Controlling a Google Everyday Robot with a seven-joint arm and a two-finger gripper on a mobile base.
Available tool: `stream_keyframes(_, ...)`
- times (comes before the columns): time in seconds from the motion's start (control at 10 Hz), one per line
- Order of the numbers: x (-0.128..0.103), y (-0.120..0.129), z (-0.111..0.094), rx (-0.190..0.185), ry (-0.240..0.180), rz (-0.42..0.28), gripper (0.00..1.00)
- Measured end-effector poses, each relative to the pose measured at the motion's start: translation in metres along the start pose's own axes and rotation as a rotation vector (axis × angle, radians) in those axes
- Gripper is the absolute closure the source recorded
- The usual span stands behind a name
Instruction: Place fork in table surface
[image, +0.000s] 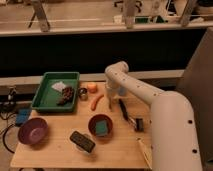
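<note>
My gripper (109, 100) hangs from the white arm, which bends at its wrist joint (117, 75). It is low over the middle back of the light wooden table surface (60, 155), just right of an orange carrot (96, 101). I cannot make out the slim metal fork; it is hidden at or under the gripper.
A green tray (41, 102) with dark items sits at the back left, with a small metal cup (82, 93) and an orange object (92, 87) beside it. A purple bowl (32, 131), a black object (82, 141), a red bowl holding a green sponge (101, 125), a black-handled utensil (125, 112) and a beige utensil (145, 152) lie in front.
</note>
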Motion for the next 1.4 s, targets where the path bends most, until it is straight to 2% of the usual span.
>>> stream_keyframes(0.3, 0.001, 0.005, 0.01, -0.047, -0.015, 0.02, 0.96)
stream_keyframes(0.4, 0.001, 0.006, 0.012, -0.054, -0.021, 0.025, 0.9)
stream_keyframes(0.5, 0.002, 0.006, 0.013, -0.051, -0.024, 0.03, 0.81)
stream_keyframes(1.1, 0.007, 0.009, 0.014, -0.01, -0.036, 0.071, 0.23)
stream_keyframes(1.4, 0.008, 0.009, 0.009, 0.033, -0.023, 0.073, 0.2)
